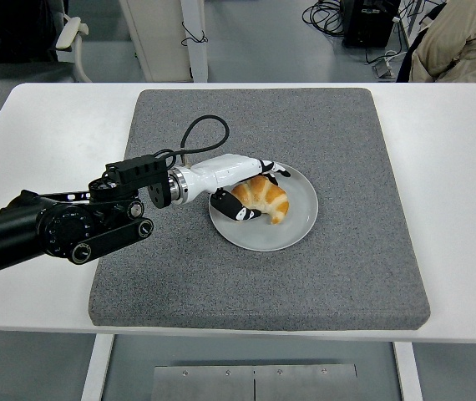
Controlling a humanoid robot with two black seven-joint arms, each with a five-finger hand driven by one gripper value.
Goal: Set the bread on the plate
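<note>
A golden croissant (269, 200) lies on the round white plate (303, 224), left of its middle. The plate sits on a grey mat (346, 134). My left hand (265, 194) reaches in from the left, white-shelled with black fingertips. Its fingers (275, 172) stand spread just past the croissant's far edge, and its thumb (240, 213) rests on the plate at the near left side. The hand brackets the bread loosely rather than pressing on it. The right arm is out of view.
The grey mat covers the middle of the white table (455, 167). A black cable (196, 129) loops up from my left wrist. A person's beige sleeve (463, 42) shows at the top right, beyond the table.
</note>
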